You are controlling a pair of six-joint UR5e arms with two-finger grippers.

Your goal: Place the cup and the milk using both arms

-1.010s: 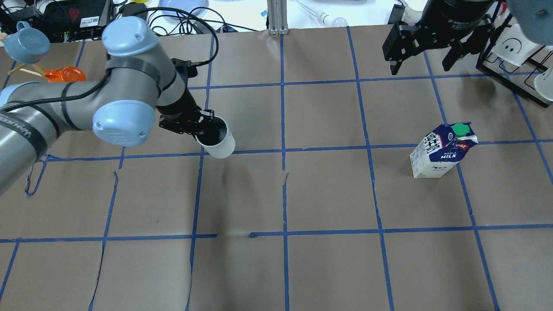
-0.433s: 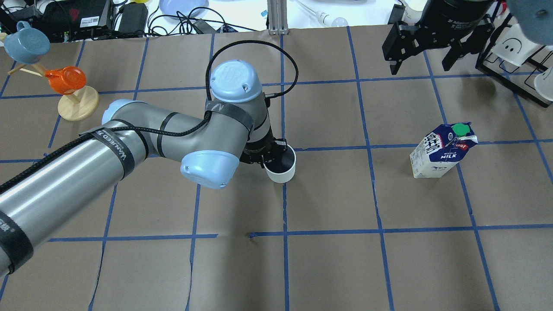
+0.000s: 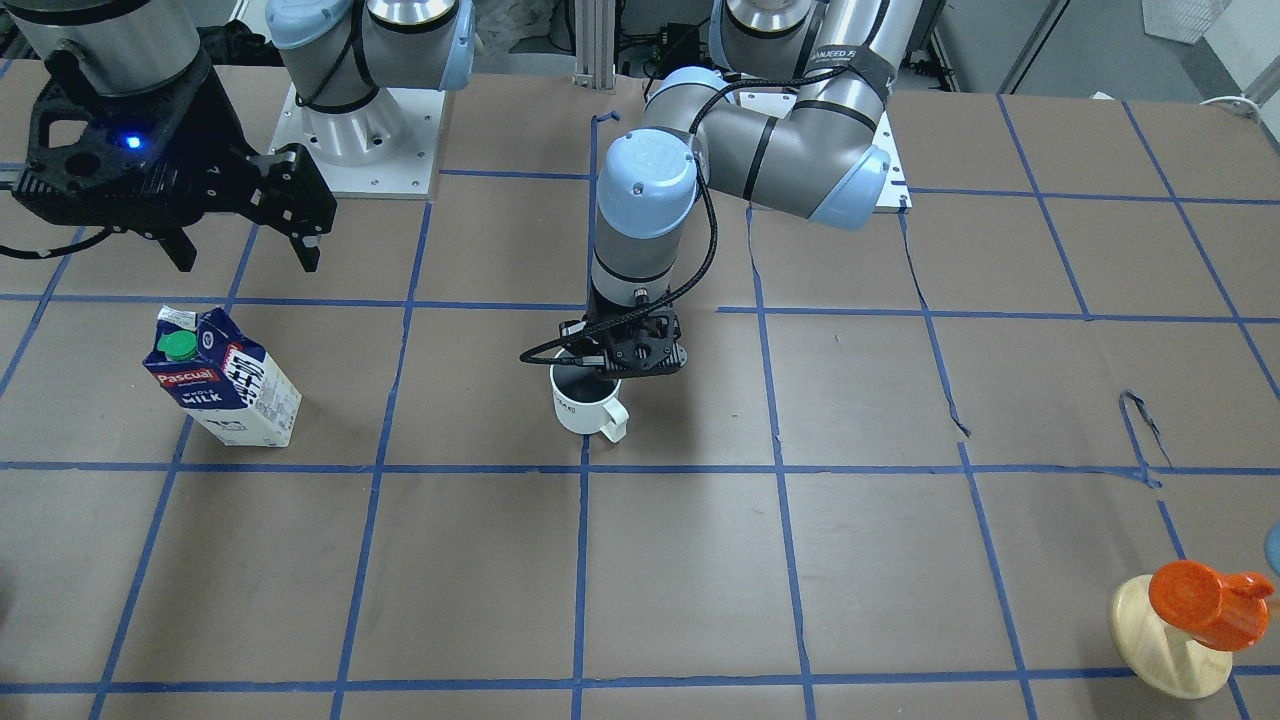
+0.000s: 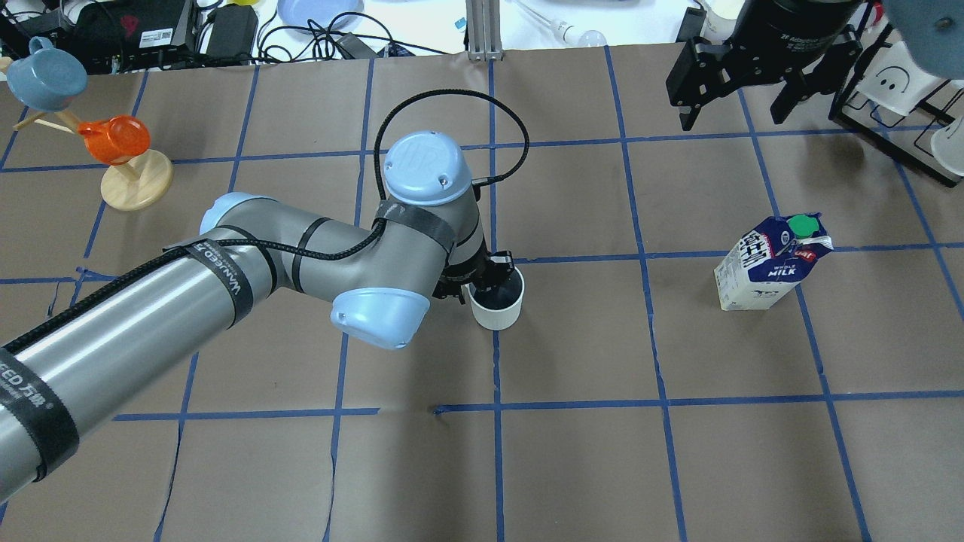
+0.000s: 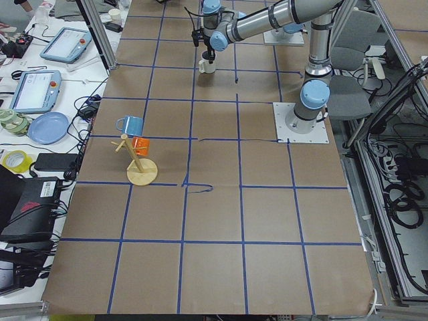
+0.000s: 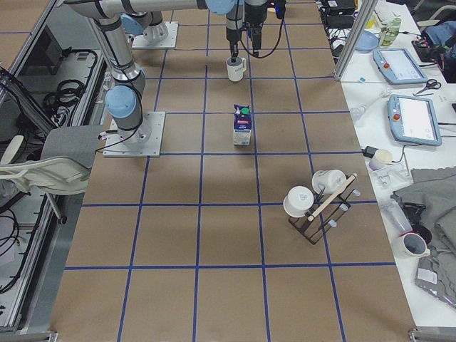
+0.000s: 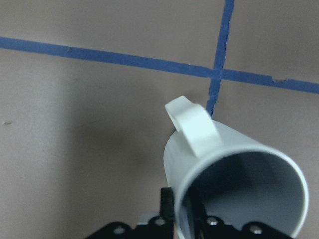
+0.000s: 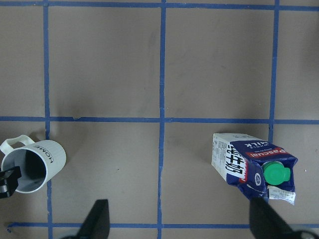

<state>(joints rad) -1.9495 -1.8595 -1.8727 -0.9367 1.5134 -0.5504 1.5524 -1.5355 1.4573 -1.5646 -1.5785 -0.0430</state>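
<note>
I'm letting go of the cup [image 4: 498, 310] slightly further right than before, left arm [image 4: 226, 278] reaching in, wrist down, left fingers [image 7: 167, 206] opening at its rim; right fingers [image 4: 687, 105] hanging wide

Overhead view: the left gripper [image 4: 482, 280] lies largely under its own wrist, and the handle of the cup [image 4: 497, 299] is hidden. The upper body of the right gripper [image 4: 733, 117] runs off the top edge.

Left wrist view: the cup's near rim is cropped at the bottom, and both fingers are distinct.

Right wrist view: the right fingertips [image 8: 98, 219] are dark blurs cut by the bottom edge.

Front view: a blue cup [image 3: 1274, 548] is cropped at the right edge.

Contact between cup base and table [image 3: 700, 560] is indeterminate.
</note>
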